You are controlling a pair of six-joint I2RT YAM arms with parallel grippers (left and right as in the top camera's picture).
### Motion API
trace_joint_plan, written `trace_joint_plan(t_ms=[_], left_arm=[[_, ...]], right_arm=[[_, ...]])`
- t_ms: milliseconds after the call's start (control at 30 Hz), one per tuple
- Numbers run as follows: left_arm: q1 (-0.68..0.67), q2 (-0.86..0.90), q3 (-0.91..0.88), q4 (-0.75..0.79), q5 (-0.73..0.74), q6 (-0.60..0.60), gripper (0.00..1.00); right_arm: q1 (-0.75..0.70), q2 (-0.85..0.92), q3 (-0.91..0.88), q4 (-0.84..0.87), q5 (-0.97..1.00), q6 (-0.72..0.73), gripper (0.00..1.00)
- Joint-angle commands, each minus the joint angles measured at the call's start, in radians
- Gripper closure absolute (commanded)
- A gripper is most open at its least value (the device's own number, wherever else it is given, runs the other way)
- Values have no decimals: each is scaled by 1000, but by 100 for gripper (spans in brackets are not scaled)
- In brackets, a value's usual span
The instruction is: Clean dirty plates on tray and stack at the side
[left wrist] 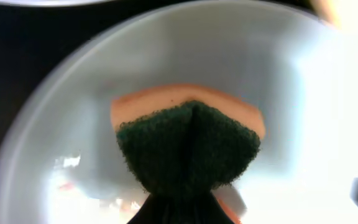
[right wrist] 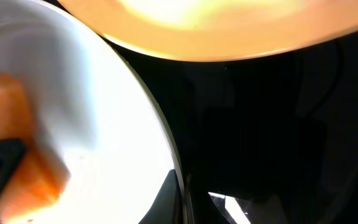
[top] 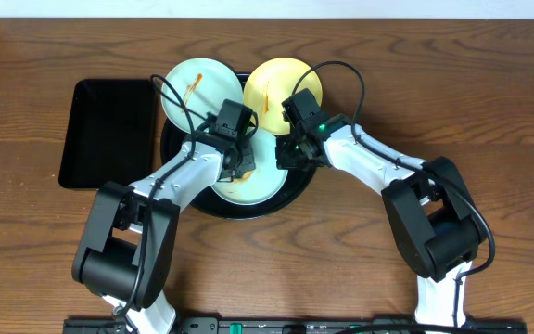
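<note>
The round glossy black tray [top: 209, 202] sits mid-table [top: 323, 264], with all three plates on it. At the back left, a pale blue-green plate [top: 197, 88] carries a thin orange-red sauce streak and overhangs the tray's rim. At the back right, a pale yellow plate [top: 281, 88] shows a similar streak. The front plate [top: 260, 188], also pale blue-green, lies flat in the near half of the tray. Its surface looks mostly pale, with faint reddish smears near the lower edge in the blurred left wrist view.

The left end effector [top: 237, 160] is pinched on a sponge [left wrist: 188, 146], orange with a dark green scouring face creased down its middle, and presses it onto the front plate. The right end effector [top: 292, 153] is clamped over the front plate's right rim, one finger on each side. A smaller rectangular black tray [top: 109, 130] lies to the left.
</note>
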Motion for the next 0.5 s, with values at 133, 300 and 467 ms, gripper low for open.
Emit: trace_joint_plan(t_ms=[133, 300, 467], left_arm=[[5, 21, 8, -150, 38, -99, 92], [4, 21, 8, -152, 375, -96, 93], [5, 21, 7, -89, 437, -92, 92]], right_arm=[[10, -16, -19, -8, 32, -15, 99], [10, -16, -19, -8, 32, -15, 99], [10, -16, -19, -9, 27, -15, 99]])
